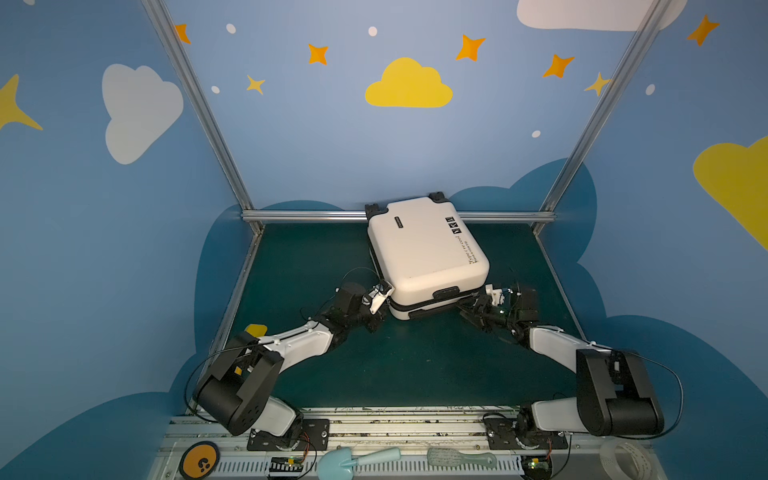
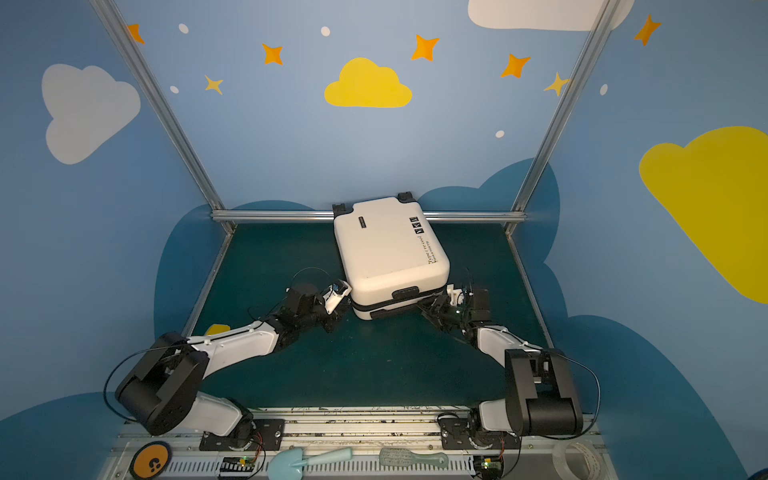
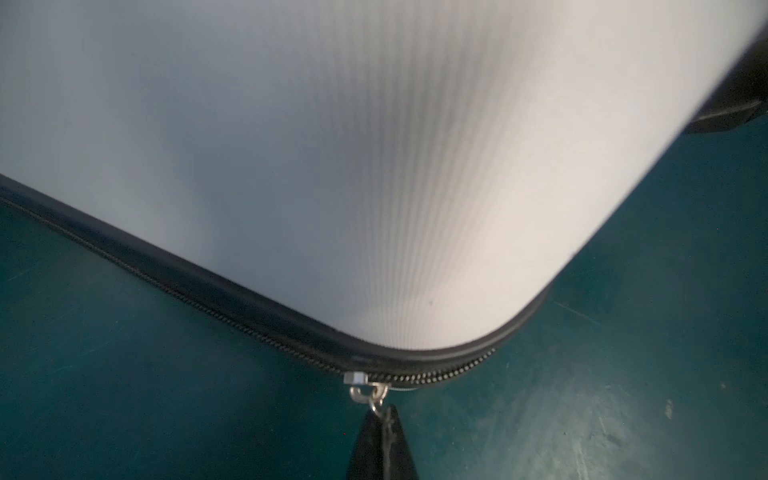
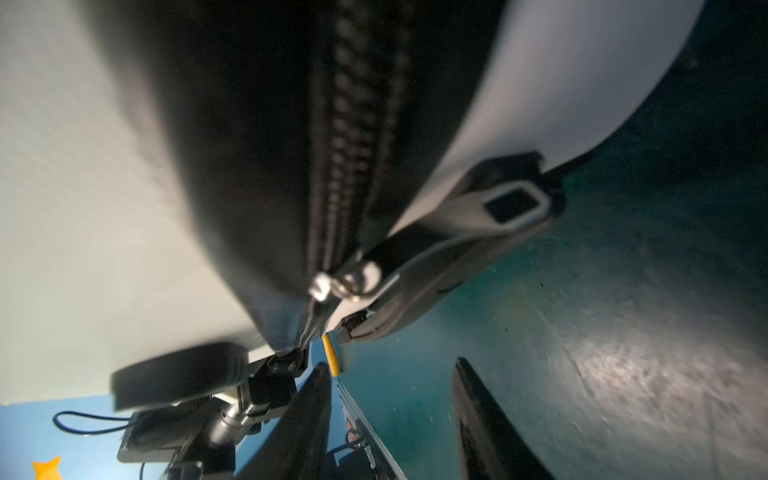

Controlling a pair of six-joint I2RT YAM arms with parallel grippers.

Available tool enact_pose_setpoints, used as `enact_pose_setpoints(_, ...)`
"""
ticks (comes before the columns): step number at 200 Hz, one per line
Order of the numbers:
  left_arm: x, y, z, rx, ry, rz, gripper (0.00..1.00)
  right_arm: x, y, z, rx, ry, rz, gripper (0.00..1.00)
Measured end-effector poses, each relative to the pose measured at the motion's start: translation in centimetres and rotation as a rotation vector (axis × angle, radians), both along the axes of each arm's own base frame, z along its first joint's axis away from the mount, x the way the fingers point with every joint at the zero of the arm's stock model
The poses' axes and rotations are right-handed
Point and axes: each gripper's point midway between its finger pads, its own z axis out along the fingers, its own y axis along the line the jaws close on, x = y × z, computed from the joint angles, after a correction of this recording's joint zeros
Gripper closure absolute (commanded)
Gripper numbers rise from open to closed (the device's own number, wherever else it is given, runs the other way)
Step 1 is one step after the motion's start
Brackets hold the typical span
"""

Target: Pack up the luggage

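Note:
The luggage (image 1: 424,245) (image 2: 390,245), a white hard-shell case with black wheels and handle, lies closed and flat on the green table (image 1: 415,365) in both top views. My left gripper (image 3: 382,415) sits at its near left corner, shut on the zipper pull below the silver slider (image 3: 356,377); in the top views the left gripper (image 1: 380,318) is tucked against that corner. My right gripper (image 4: 390,370) is open at the near right corner, with only table between its fingers. A second slider (image 4: 322,286) with a grey pull tab (image 4: 478,216) lies just beyond its tips.
An aluminium frame bar (image 1: 307,215) runs behind the luggage. On the front rail lie an orange disc (image 1: 199,461), a blue toy shovel (image 1: 353,459), a pale green brush (image 1: 457,459) and a tape roll (image 1: 625,457). A yellow piece (image 1: 255,330) peeks out behind the left arm.

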Motion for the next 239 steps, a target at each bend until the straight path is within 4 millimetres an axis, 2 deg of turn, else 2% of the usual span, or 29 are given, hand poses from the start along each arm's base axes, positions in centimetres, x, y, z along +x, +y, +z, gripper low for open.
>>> enact_pose_setpoints(63,-0.1,-0.1,0.0,-0.006,0.003,-0.009,0.97,0.5,0.2,-1.7,0.003,0.022,-0.022,0.59)
enact_pose_setpoints(159,-0.2,-0.2,0.0,-0.007,0.005,-0.012,0.97,1.5,0.9,-2.2,0.030,0.018,-0.036,0.61)
enact_pose_setpoints(186,-0.2,-0.2,0.0,-0.008,0.005,-0.013,0.97,1.8,1.0,-2.2,0.046,0.025,-0.046,0.68)
enact_pose_setpoints(213,-0.3,-0.2,0.0,-0.010,0.007,-0.018,0.97,2.1,1.2,-2.0,0.079,0.038,-0.057,0.84)
enact_pose_setpoints(239,-0.3,-0.3,0.0,-0.012,0.009,-0.021,0.97,2.1,1.3,-1.9,0.092,0.043,-0.054,0.92)
